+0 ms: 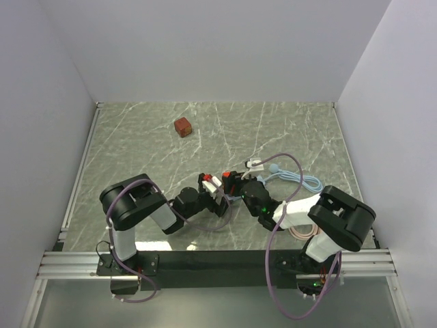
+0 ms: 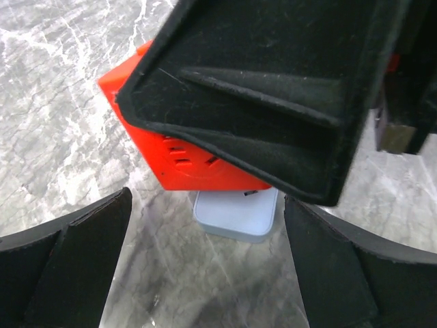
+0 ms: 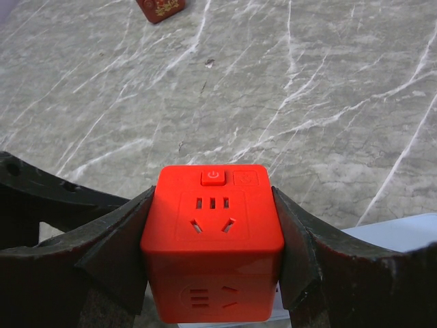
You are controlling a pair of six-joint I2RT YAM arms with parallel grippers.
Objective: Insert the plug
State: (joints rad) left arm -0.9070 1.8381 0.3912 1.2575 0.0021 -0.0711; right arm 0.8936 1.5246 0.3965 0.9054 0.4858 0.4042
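The right hand (image 3: pixel 213 205) is closed on the plug (image 3: pixel 213 260), one finger pressed to each side face. In the left wrist view, the plug hangs tilted just over the light blue power strip (image 2: pixel 235 215), at 12 o'clock from the wide-open left hand (image 2: pixel 212 273).

The top camera looks down from above and behind both arms (image 1: pixel 136 205) on the whole table (image 1: pixel 287 130). Each wrist camera sits very near behind its claw: the right claw (image 3: pixel 213 236) view faces forward, the left claw (image 2: pixel 205 266) view downward. Both wrist views share the red plug (image 3: pixel 213 205) inside the right claw.
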